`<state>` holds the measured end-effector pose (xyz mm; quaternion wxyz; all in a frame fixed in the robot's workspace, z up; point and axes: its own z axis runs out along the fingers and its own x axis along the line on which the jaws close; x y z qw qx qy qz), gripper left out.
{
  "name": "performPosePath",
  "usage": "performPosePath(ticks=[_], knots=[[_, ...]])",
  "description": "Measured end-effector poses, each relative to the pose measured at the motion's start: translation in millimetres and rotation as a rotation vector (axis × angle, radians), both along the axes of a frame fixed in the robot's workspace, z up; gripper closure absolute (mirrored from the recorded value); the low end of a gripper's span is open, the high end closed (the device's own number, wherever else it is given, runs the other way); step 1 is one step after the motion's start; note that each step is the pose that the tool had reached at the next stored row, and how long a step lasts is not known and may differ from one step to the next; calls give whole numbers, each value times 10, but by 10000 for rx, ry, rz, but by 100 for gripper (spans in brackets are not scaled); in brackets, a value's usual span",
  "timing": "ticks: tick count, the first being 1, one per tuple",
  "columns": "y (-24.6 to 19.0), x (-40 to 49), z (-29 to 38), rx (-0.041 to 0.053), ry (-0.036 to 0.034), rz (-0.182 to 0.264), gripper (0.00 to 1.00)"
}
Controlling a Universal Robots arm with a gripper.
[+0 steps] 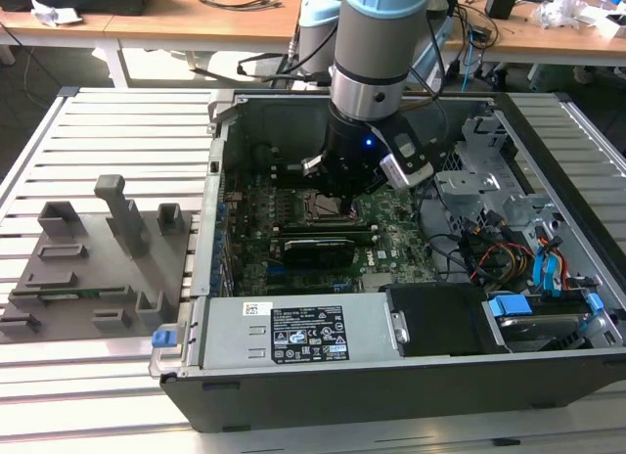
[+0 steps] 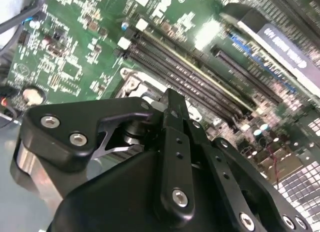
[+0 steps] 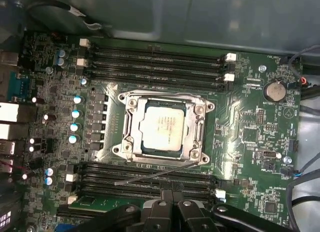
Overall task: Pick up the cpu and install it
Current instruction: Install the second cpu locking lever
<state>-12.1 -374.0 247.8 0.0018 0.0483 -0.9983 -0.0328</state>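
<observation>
Silvery-grey and square, the cpu lies flat inside the socket frame on the green motherboard, directly ahead of the gripper in the first wrist view, apart from it and not in its grasp. Judging from this, the pick and the placing are done; the chip looks seated within the metal frame, though whether the thin retention lever lying across the memory slots near the fingertips is latched cannot be told. The gripper's fingers appear drawn close together with nothing between them, and the black linkages in the second wrist view agree with that. In the exterior view the arm stands over the open computer case, with the grey tray blocks well away outside it. Faint markings show on the chip's top, and a white label sits on the power supply, but none of this writing is legible.
</observation>
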Motion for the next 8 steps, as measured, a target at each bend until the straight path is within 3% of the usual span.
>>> performPosePath(ticks=[1,2,5,8], knots=[[-9,0,0,436,0,0,89],[-17,-1,-2,543,0,0,89],[-53,-12,-29,552,-1,-1,89],[-59,-45,-65,548,-1,0,89]])
